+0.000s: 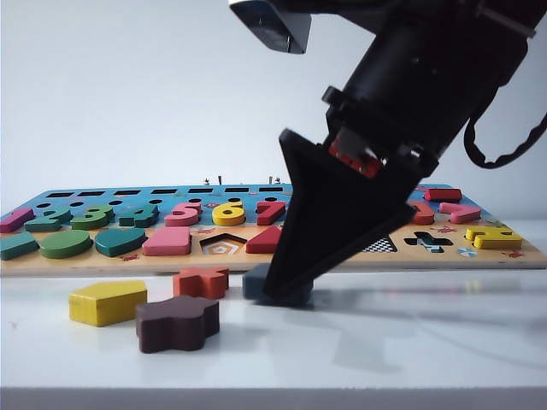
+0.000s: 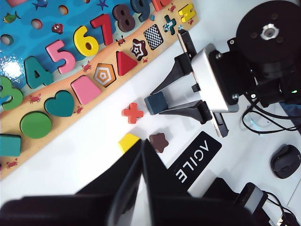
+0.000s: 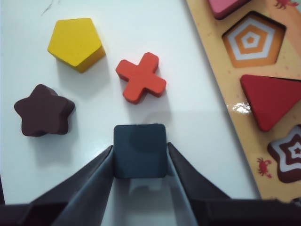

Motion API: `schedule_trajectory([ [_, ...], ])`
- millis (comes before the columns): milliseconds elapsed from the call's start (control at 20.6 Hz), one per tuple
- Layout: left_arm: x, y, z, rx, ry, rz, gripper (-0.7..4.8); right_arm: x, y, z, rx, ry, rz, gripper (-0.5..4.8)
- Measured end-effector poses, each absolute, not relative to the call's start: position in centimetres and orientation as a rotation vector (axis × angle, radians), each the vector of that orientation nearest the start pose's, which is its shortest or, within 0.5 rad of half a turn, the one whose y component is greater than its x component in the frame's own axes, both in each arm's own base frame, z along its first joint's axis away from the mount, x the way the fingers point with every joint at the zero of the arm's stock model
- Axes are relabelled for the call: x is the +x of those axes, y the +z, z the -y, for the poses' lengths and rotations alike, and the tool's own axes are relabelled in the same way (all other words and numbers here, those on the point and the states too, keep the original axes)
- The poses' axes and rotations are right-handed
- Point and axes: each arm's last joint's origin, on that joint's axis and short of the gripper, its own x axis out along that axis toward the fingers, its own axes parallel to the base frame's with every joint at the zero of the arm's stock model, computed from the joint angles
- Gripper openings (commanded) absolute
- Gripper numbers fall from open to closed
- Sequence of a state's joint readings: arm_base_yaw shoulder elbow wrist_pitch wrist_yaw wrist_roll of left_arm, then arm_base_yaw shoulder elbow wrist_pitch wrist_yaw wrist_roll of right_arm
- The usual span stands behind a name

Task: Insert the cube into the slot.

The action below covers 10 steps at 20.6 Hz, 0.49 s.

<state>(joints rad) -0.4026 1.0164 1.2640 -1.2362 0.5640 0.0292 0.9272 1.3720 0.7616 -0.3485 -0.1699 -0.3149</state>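
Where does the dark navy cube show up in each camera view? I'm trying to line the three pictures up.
Exterior view: the cube lies on the white table in front of the board, mostly hidden behind the right pincer.
Left wrist view: the cube sits between the right pincer's fingers, off the board.
Right wrist view: the cube sits between the two fingers.
Shared landmark: the red cross block beside it.

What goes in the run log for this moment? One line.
right hand: fingers flank cube on table | left hand: shut, idle | slot: empty | phase: grasping
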Motion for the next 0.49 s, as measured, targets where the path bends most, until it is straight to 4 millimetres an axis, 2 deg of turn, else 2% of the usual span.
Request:
schedule_trajectory([
  [97, 13.6, 36.9, 7.5, -0.058, -0.899, -1.008, 0.17, 15.0, 20.2, -20.8, -0.644, 1.157, -0.727, 1.74],
  [340, 13.6, 36.9, 7.5, -0.058, -0.899, -1.009, 0.17, 14.6, 25.1, -19.7, -0.728, 1.098, -0.511, 1.73],
  [486, 13.6, 36.9, 7.5, -0.058, -0.899, -1.008, 0.17, 13.9, 26.2, -18.7, -0.771, 1.078, -0.484, 1.69],
])
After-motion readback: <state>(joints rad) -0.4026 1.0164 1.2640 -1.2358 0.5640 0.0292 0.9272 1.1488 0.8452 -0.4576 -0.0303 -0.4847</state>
